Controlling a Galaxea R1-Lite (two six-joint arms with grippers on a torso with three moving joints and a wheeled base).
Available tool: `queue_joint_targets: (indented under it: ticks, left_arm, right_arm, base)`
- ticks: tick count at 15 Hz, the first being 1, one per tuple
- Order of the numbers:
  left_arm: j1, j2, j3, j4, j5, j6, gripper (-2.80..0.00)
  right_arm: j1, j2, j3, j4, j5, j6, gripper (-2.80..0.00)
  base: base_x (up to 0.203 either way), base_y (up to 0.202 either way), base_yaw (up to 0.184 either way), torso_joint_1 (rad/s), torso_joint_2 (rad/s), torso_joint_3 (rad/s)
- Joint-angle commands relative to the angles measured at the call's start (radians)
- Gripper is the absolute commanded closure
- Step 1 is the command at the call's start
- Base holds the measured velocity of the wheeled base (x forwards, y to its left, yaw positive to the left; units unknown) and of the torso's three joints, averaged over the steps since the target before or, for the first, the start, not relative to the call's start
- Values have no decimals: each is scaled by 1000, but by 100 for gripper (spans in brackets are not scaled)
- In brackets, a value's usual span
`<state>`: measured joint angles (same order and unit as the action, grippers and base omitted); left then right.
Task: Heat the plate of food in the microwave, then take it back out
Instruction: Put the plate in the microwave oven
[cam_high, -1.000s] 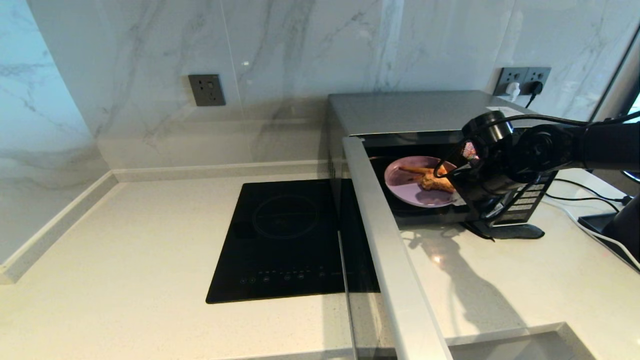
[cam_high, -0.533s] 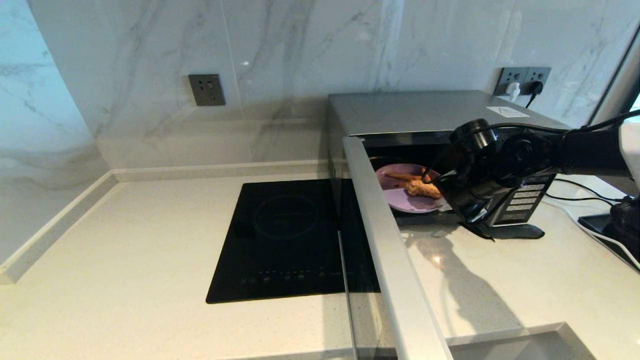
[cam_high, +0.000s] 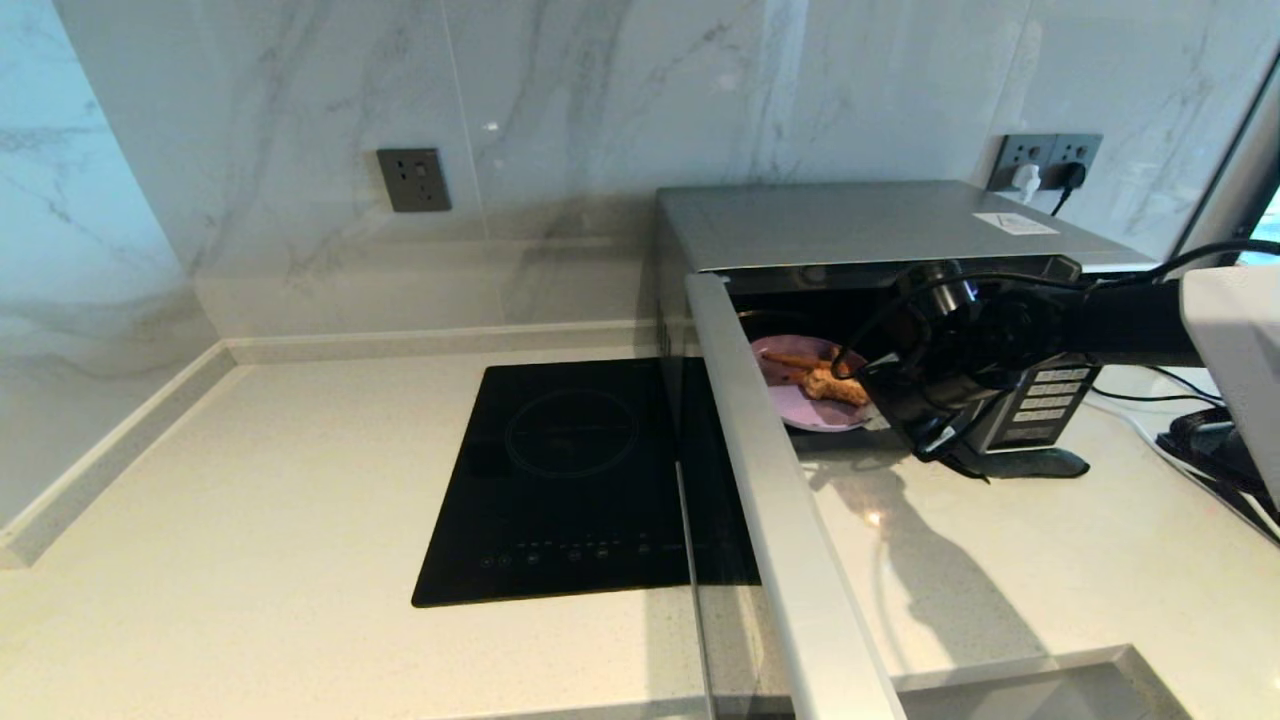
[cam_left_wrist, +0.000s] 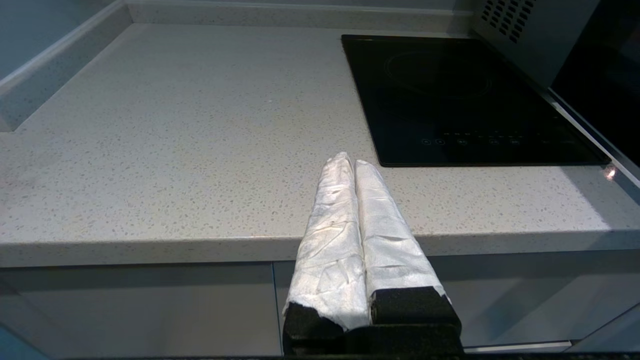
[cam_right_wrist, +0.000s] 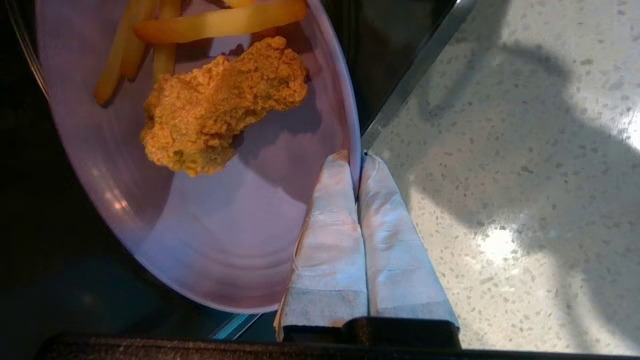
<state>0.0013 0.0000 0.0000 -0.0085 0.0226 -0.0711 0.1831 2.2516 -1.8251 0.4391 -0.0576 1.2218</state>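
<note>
Round lilac plate of fries and fried piece sits inside open silver-grey microwave, at 2 o'clock from black glass cooktop. My right gripper pinches its rim; my left gripper, fingers together, idles over countertop edge.

One plate of food, one microwave, two hands

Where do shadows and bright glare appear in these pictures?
Head view: the right arm's shadow falls on the countertop, with a small glare spot in it. Right wrist view: the fried piece shades the plate of food, whose rim the right gripper pinches. Left wrist view: shadow and a small glare spot at right, left gripper shut.
</note>
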Motion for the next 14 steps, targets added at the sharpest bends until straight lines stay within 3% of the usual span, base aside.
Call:
queue_joint_targets:
  ticks: [1,3,4,9,14]
  left_arm:
    - [0,2,0,-1,0,-1,0]
    - [0,2,0,-1,0,-1,0]
    - [0,2,0,-1,0,-1,0]
    - [0,2,0,-1,0,-1,0]
    - [0,2,0,-1,0,-1,0]
  right_arm:
    - [-8,13,-2,3,2,-10,0]
    - [-10,14,-8,4,0,-11,0]
    - [-10,14,-8,4,-2,-13,-280]
    - [-13,-38,6,9,-5,-35,-280]
    - [-16,-211,131,12,-7,-34,-280]
  base:
    - [0,0,0,0,0,0]
    - [0,0,0,0,0,0]
    - [0,0,0,0,0,0]
    - [0,0,0,0,0,0]
    - [0,0,0,0,0,0]
